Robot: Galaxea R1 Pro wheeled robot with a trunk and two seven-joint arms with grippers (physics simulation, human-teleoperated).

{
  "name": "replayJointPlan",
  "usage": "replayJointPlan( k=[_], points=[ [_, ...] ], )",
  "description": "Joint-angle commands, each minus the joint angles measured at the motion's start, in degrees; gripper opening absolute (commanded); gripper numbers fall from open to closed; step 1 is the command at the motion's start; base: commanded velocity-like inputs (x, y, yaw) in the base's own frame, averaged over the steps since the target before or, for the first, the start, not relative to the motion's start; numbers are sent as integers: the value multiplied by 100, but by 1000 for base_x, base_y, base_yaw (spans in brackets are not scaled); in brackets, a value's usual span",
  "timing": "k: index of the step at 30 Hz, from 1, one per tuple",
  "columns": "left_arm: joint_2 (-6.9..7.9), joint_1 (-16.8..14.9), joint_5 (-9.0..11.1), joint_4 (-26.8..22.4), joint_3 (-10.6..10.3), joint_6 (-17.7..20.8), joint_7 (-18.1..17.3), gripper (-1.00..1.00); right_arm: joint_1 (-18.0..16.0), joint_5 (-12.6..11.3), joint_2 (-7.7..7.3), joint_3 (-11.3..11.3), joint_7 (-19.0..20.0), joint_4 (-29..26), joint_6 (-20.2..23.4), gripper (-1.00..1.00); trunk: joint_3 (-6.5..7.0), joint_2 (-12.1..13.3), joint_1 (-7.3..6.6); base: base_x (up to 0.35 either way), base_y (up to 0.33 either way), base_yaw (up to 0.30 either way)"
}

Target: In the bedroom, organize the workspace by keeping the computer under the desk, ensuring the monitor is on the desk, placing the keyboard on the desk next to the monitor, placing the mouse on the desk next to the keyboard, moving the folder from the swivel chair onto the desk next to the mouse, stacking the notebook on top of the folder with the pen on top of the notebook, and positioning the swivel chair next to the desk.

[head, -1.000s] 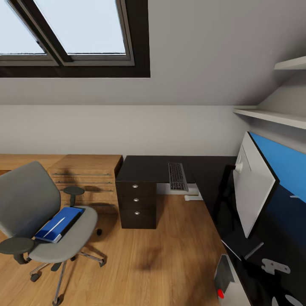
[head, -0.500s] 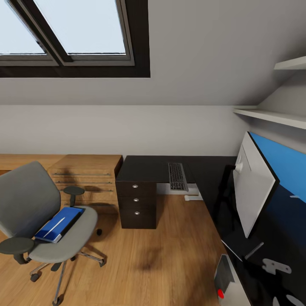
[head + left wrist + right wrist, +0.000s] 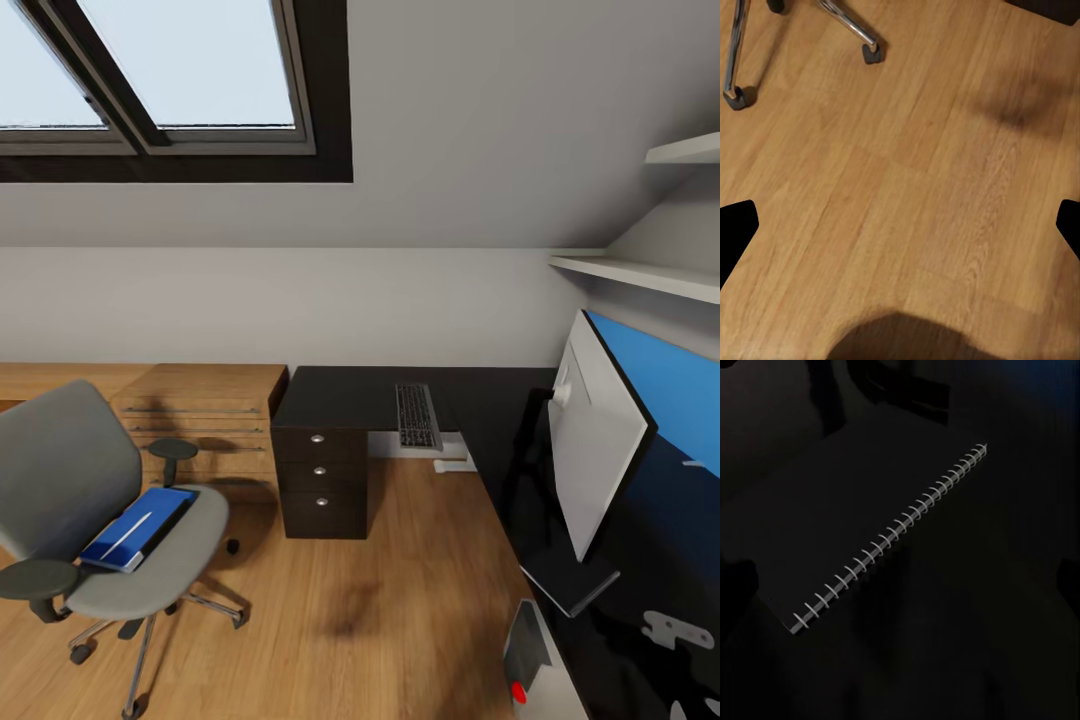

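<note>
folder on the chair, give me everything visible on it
The folder is thin, flat, rectangular and bright blue, with a pale diagonal streak across its cover and white page edges along its near side. It looks like a glossy card cover. It is closed and lies flat on the grey seat of the swivel chair, turned at an angle, between the two black armrests. Only the seat touches it; nothing lies on it.
</note>
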Motion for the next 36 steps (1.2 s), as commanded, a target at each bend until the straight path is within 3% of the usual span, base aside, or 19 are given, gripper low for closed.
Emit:
replayJointPlan(
  k=[1,9,36],
  points=[
    [-2,-4,-30,3,43,-17,10,100,-6,-57,-17,-21,74,11,-14,100,-7,-5,1,59,-62,0],
    [0,-4,-30,3,42,-17,10,100,-6,-202,-78,-27,196,21,-15,100,-7,-5,1,32,-32,0],
    [0,-4,-30,3,42,-17,10,100,-6,-226,-216,-36,180,126,-32,100,-7,-5,1,11,-1,0]
  ],
)
